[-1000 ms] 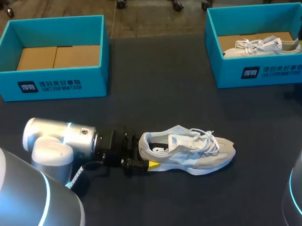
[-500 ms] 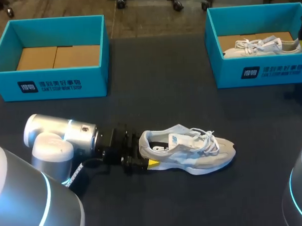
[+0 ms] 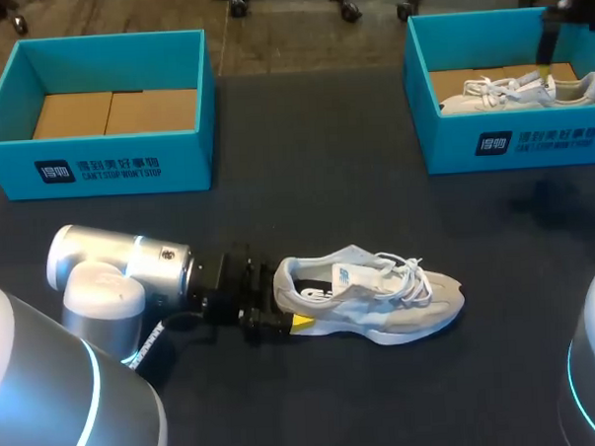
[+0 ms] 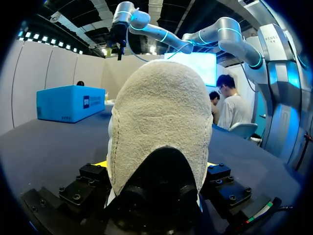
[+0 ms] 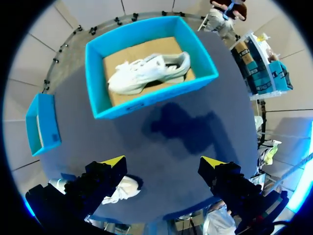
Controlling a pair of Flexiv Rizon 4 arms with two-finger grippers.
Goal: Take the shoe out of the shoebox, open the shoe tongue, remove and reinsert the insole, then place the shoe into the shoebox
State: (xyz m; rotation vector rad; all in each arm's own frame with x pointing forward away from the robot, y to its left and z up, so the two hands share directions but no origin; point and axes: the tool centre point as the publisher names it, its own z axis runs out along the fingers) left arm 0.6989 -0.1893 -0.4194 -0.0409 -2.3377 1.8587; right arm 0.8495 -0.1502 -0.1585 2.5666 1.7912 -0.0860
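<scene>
Now the pale grey sneaker (image 3: 375, 297) lies on its sole (image 3: 381, 334) on the dark table (image 3: 306, 183), nearer to me than the empty shoebox (image 3: 97, 158) and to the right of it, with the toe pointing further to the right. The left gripper (image 3: 287, 307) is at the end of the sneaker turned toward the empty shoebox and is closed on the heel (image 4: 156, 122). In the left wrist view the heel fills the whole space between the two fingers, and in the head view one yellow tip (image 3: 302, 324) shows beside the sole. The right gripper (image 5: 164, 169) hangs wide open and holds nothing, high and well apart to the right of the empty shoebox, over a second shoebox (image 5: 151, 98) in which another white sneaker (image 5: 146, 68) lies. I judge that the sneaker is light, with a soft upper that gives under pressure, while the heel and the sole are stiffer, so the heel is a good place to hold. For opening, the tongue (image 3: 364, 274) should be taken at its free upper edge, away from the laces (image 3: 408, 270), which look loose and could catch a finger. The insole is probably thin and bends easily; I cannot see it well here.
</scene>
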